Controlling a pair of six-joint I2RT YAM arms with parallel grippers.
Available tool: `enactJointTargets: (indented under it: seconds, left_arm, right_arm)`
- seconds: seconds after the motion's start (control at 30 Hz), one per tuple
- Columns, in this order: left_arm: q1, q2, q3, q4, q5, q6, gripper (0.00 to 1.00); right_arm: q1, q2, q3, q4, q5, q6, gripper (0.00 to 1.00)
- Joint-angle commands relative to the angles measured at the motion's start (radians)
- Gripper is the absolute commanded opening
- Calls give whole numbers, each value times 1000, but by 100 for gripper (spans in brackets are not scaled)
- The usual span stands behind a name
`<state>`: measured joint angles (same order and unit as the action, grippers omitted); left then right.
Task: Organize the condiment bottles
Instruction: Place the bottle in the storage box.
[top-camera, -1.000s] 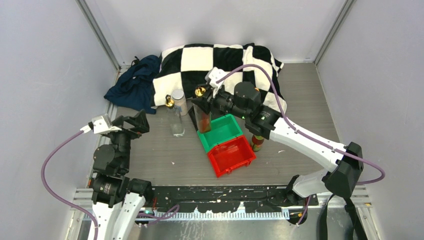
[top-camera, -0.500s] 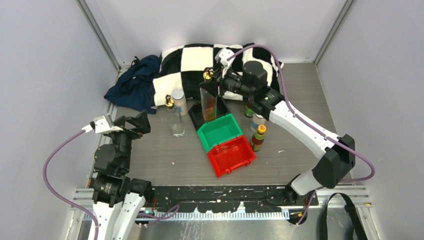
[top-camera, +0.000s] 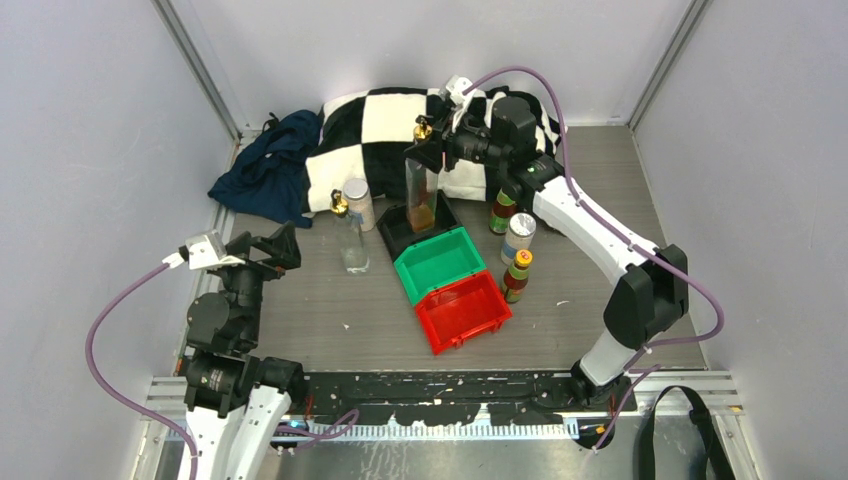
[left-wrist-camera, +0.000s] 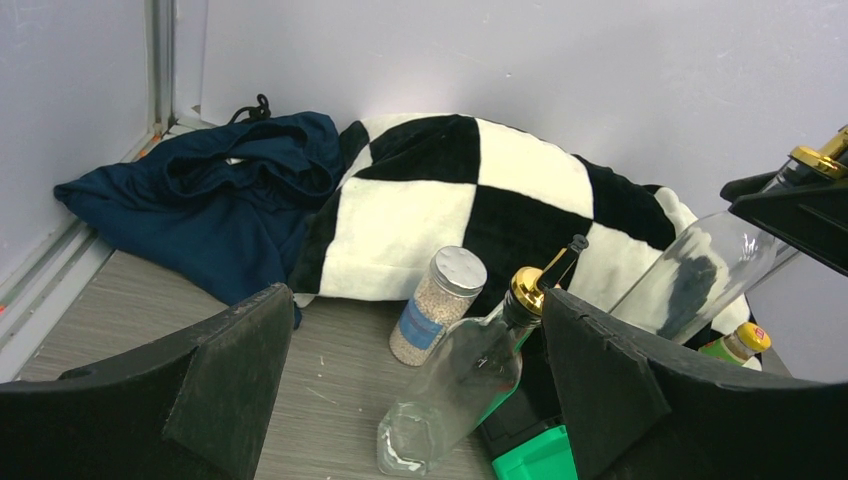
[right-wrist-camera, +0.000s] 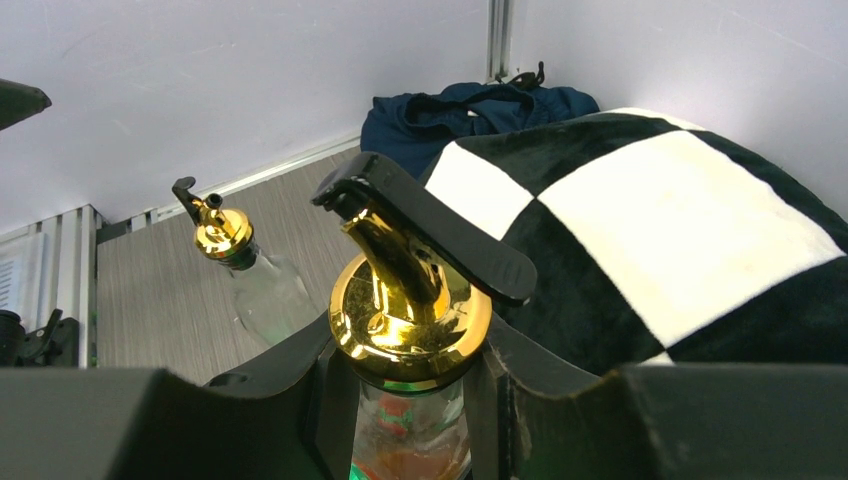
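Two tall bottles (top-camera: 421, 195), one pinched in right jaws; two shakers (top-camera: 517, 237), two sauces (top-camera: 517, 272); left jaws spread.

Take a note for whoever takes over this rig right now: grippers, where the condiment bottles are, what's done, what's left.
Left gripper: open, empty, at the left side.
Right gripper: shut on the neck of a tall glass bottle, upright over the black bin; touchdown unclear.
Other tall bottle and a shaker jar stand left of the bins.
Far sauce bottle, second shaker jar and near sauce bottle stand right of them.
Done: nothing released yet; green bin and red bin empty.
Left: place all six.
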<state>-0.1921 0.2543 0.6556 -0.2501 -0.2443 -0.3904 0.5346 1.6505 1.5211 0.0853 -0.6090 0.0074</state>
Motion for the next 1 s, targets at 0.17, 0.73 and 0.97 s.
enactJointTargets:
  seconds: [0.17, 0.73, 0.97]
  left_arm:
    - [11, -7, -8, 59, 32, -15, 94]
    - [20, 3, -11, 72, 55, -27, 94]
    - [20, 7, -12, 74, 59, -30, 94]
  right_arm:
    - [-37, 34, 124, 101, -96, -2, 1]
    - [-74, 80, 113, 102, -104, -47, 1]
    - [-75, 86, 85, 115, -64, -81, 1]
